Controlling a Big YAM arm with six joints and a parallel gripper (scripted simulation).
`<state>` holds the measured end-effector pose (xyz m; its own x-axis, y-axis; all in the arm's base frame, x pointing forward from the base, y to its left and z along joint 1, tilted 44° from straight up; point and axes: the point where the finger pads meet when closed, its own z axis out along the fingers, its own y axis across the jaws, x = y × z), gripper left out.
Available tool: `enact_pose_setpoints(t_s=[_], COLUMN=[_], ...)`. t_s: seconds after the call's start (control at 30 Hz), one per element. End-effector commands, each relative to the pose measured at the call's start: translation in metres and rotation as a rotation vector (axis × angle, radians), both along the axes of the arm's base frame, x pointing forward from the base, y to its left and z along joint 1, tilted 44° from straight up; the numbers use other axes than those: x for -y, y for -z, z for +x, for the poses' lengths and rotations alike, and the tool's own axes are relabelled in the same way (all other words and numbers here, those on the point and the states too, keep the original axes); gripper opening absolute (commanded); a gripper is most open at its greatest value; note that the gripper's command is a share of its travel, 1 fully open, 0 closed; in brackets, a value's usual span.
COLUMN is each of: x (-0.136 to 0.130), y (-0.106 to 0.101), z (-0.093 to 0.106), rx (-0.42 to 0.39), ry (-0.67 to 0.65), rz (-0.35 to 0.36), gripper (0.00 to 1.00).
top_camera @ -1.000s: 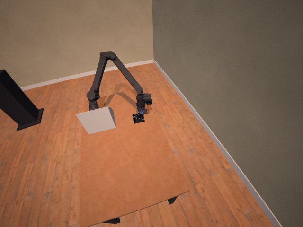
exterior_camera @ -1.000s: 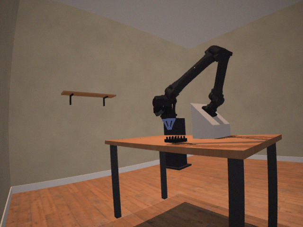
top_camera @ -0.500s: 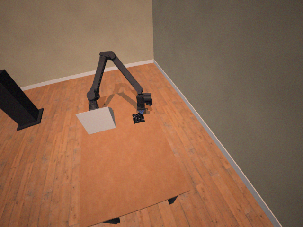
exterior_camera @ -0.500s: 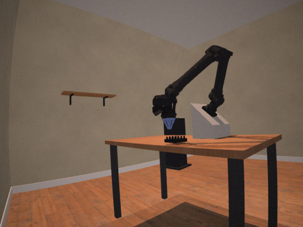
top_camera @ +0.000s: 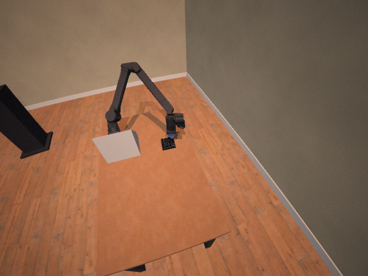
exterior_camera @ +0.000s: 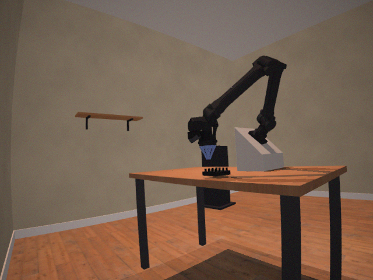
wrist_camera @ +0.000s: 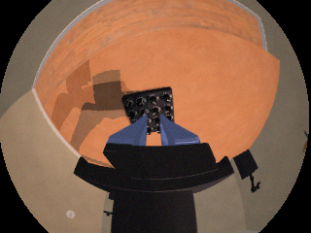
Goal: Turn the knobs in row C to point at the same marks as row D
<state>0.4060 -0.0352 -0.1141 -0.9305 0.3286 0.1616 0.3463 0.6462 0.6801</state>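
Wrist view, blue-fingered hand point(top_camera: 171, 135) point(exterior_camera: 208, 158) point(wrist_camera: 154, 117) slightly open, gripping nothing, partly hiding knob box point(top_camera: 168, 144) point(exterior_camera: 216, 172) point(wrist_camera: 151, 103), marks illegible.

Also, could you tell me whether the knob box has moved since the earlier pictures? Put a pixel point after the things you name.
No, the knob box point(top_camera: 168, 144) point(exterior_camera: 216, 172) point(wrist_camera: 147, 103) shows no visible shift against the white block point(top_camera: 117, 146) point(exterior_camera: 246, 153).
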Motion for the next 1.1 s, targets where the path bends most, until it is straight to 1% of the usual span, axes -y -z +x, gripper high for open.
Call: enact_pose_setpoints(t_s=[0.0,0.43,0.67,0.87,1.07], x=[0.017,0.017,0.012,-0.002,-0.009], y=[-0.014,-0.014,-0.009,0.003,0.009], z=[0.02,0.02,0.02,0.011,0.004], rx=[0.041,0.041,0.044,0.013,-0.002], ry=[0.029,0.028,0.019,0.003,0.003], rz=[-0.024,-0.024,-0.024,-0.011,-0.004], gripper=[0.2,0.2,0.2,0.2,0.2])
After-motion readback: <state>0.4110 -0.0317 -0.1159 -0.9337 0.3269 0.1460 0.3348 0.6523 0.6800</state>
